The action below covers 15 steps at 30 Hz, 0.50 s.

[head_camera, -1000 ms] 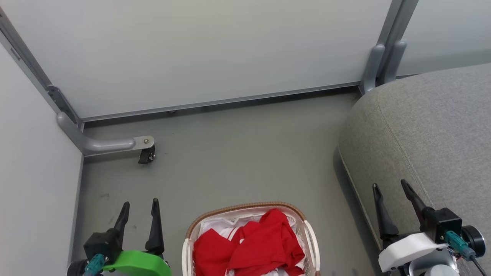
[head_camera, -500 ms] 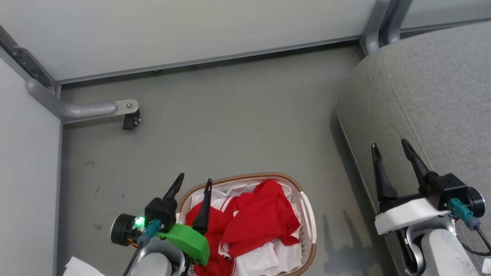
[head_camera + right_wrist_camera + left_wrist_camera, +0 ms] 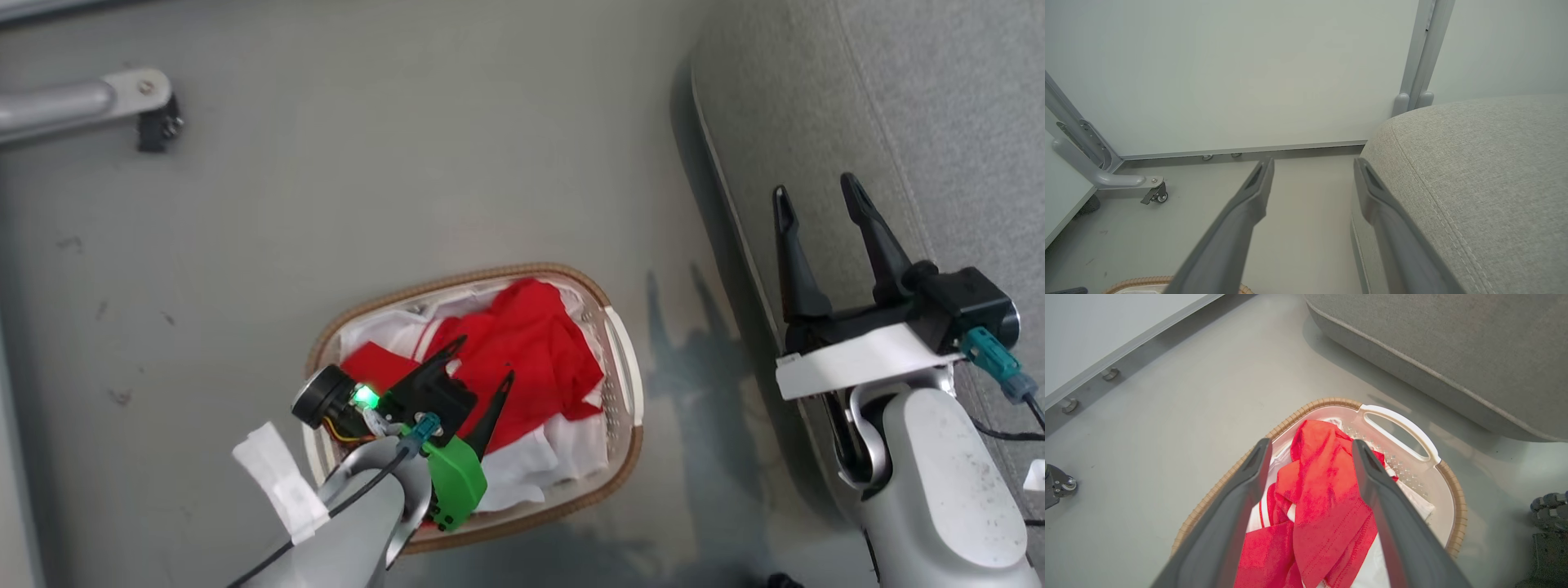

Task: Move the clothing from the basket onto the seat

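Observation:
The white basket [image 3: 625, 384] with a brown woven rim stands on the floor, and red clothing [image 3: 531, 351] lies crumpled in it over white fabric. My left gripper [image 3: 487, 357] hangs open just above the red heap, its fingers pointing toward the basket's far end. In the left wrist view the clothing [image 3: 1323, 498] shows between the spread fingers [image 3: 1249, 486], with the basket [image 3: 1400, 424] handle beyond. The grey seat [image 3: 939, 106] rises at the right. Over its left edge my right gripper [image 3: 816, 188] stands open and empty. The seat [image 3: 1474, 171] lies to the right of that gripper [image 3: 1312, 163] in the right wrist view.
A grey metal frame leg with a small black caster [image 3: 159, 126] stands at the far left of the floor. Pale partition panels [image 3: 1249, 73] with a grey upright post [image 3: 1425, 53] close off the far side. Bare grey floor [image 3: 392, 180] lies beyond the basket.
The head camera has tilted down, so the whole picture shifted. My left gripper has swung from beside the basket to over the red clothing, still open. The right gripper has moved a little lower, still by the seat.

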### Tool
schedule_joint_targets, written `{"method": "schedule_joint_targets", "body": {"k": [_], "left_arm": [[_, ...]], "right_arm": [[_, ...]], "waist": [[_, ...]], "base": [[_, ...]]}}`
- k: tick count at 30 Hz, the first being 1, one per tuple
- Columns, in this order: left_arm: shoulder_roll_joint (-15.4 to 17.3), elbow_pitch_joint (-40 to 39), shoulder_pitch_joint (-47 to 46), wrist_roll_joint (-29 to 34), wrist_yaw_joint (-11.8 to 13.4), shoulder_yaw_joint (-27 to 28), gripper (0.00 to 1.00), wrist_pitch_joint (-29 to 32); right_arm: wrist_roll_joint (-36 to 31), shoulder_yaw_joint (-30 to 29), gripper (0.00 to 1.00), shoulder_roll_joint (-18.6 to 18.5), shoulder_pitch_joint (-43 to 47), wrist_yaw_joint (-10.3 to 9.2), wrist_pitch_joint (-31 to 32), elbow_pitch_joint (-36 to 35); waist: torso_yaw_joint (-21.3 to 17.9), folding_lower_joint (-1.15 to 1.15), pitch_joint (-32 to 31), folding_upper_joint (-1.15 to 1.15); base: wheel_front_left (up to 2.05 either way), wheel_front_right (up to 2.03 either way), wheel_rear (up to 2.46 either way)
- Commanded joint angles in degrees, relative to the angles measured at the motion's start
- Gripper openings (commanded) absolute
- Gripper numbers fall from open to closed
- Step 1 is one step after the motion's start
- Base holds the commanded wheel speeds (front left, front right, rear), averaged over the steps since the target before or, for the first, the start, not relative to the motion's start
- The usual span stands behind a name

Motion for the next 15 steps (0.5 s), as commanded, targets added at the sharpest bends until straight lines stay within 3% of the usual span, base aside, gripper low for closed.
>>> {"method": "schedule_joint_targets", "body": {"k": [1,8,15], "left_arm": [[1.03,1.26,-2.38,-0.24,-0.26,-1.35,1.0,-0.06],[2.36,8.78,-10.22,-1.62,-0.23,-6.76,1.0,-0.06],[2.89,16.83,-17.09,-1.48,-0.23,-7.83,1.0,-0.06]], "right_arm": [[0.79,0.44,1.0,-0.12,-1.41,-0.04,-0.28,-0.48],[3.54,2.41,1.0,-0.08,-4.84,-0.04,-0.28,-1.73],[5.4,3.77,1.0,-0.09,-7.78,-0.04,-0.28,-2.93]], "waist": [[-5.96,-0.02,9.6,0.0],[-9.53,-0.02,16.89,0.0],[-12.3,-0.02,22.26,0.0]], "base": [[0.0,0.0,0.0],[0.0,0.0,0.0],[0.0,0.0,0.0]]}}
